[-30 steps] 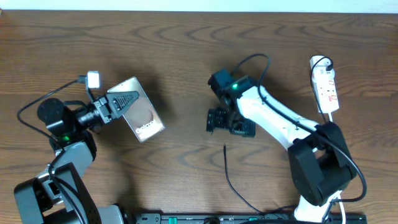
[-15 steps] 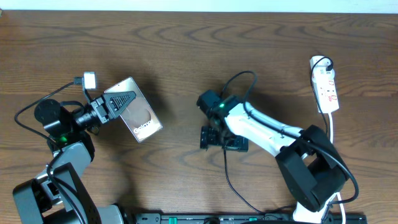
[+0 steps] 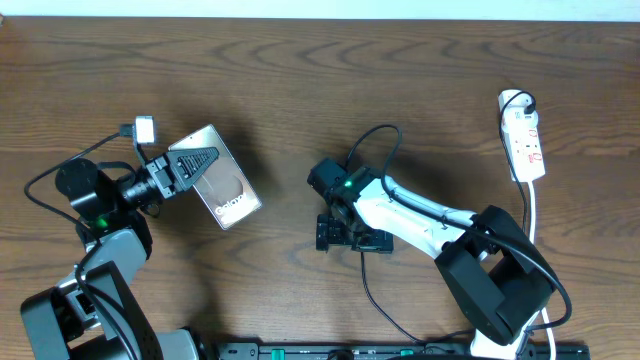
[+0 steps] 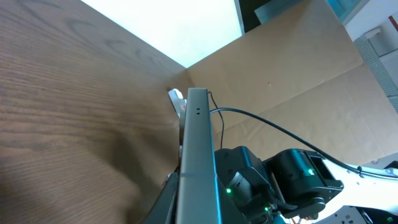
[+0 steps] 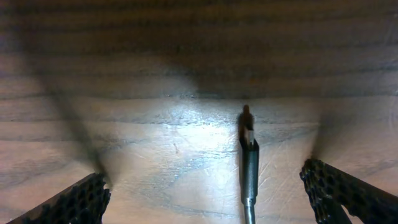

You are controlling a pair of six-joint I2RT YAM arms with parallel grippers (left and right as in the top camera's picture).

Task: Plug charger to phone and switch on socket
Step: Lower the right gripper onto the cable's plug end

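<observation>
The phone (image 3: 228, 187) is held tilted above the table at the left, white lettering near its lower end. My left gripper (image 3: 196, 166) is shut on it. In the left wrist view the phone (image 4: 198, 149) shows edge-on between the jaws. The charger (image 3: 372, 295) is a thin black cable running from the front edge up to its plug tip under my right gripper (image 3: 352, 237). In the right wrist view the plug tip (image 5: 249, 155) lies flat on the wood between the open fingers (image 5: 68, 202), nearer the right one, touching neither. The socket (image 3: 524, 140) lies at the far right.
A small white block (image 3: 146, 128) on a thin wire sits by the left arm. The socket's white cord (image 3: 536, 205) runs down the right side behind the right arm's base (image 3: 500, 280). A black bar (image 3: 400, 350) lines the front edge.
My right gripper has moved left and toward the front edge, coming down over the charger's plug tip. The left gripper with the phone shifted slightly at first, then held still.
</observation>
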